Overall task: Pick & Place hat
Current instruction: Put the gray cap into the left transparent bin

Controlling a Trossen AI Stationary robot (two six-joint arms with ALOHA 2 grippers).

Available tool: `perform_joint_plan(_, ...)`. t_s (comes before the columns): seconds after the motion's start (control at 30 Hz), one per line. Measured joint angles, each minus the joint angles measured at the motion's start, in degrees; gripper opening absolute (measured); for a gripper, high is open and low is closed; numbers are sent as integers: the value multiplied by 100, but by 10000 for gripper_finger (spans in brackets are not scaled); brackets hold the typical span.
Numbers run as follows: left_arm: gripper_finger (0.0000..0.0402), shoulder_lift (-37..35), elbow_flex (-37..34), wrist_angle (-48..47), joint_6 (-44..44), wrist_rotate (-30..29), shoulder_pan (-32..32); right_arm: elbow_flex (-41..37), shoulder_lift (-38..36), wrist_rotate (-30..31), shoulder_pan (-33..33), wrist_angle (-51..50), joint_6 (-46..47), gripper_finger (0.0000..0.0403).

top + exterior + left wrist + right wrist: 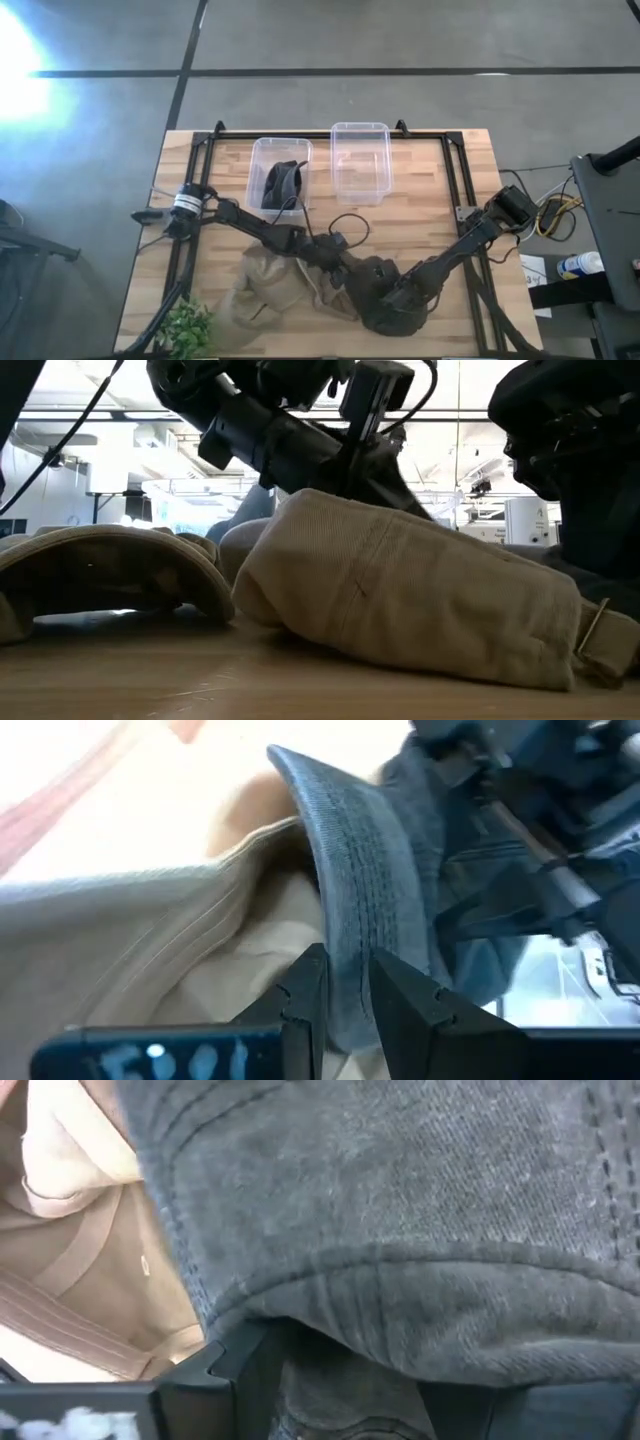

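A dark grey denim hat [385, 300] lies near the table's near edge, right of centre, against a tan hat [268, 282]. Both grippers meet at it. My left gripper [352, 275] comes from the table's left and is part open around the hat's brim [350, 870]. My right gripper [402, 300] comes from the right and is shut on the hat's grey cloth [400, 1230]. In the low view the tan hat [400, 595] fills the foreground and hides the grey hat; a second tan piece [100, 565] lies left of it. My left gripper has the grey hat's stitched brim edge [348, 935] between its two fingers [300, 995], which lie across the brim. The brim stands on edge, rising away from the fingers, beside the tan cloth. My right gripper has a bunch of grey cloth [350, 1380] between its fingers [235, 1370]. The hat fills that view, so which part it is cannot be told.
Two clear bins stand at the table's far side: the left one [262, 150] holds a dark hat [283, 185], the right one [360, 130] shows nothing inside. A small green plant [185, 325] sits at the near left corner. Black frame rails [455, 180] run along the edges.
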Motion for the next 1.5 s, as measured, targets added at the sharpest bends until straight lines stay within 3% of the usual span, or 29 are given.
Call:
perform_joint_plan(0.43, 70, -5, 286, -124, 213, 70, -14, 112, 0, 397, -85, -49, -24, 194)
perform_joint_plan(0.67, 11, -252, 305, -670, 364, 100, -30, 415, 0, 439, 7, -87, -223, 194)
perform_joint_plan(0.93, 7, -908, 281, -1350, 551, -104, -41, 1253, 0, 933, 319, -392, -880, 194)
perform_joint_plan(1.27, 7, -3067, 279, -2530, 1009, -1502, -194, 3094, -11, 2467, 920, -2696, -1144, 194)
perform_joint_plan(1.37, 7, -3763, 280, -2898, 1211, -2493, -351, 3470, -15, 2979, 1014, -3394, -909, 194)
perform_joint_plan(1.5, 7, -4511, 281, -3786, 1380, -4347, -631, 3707, -15, 3138, 1002, -4077, -697, 194)
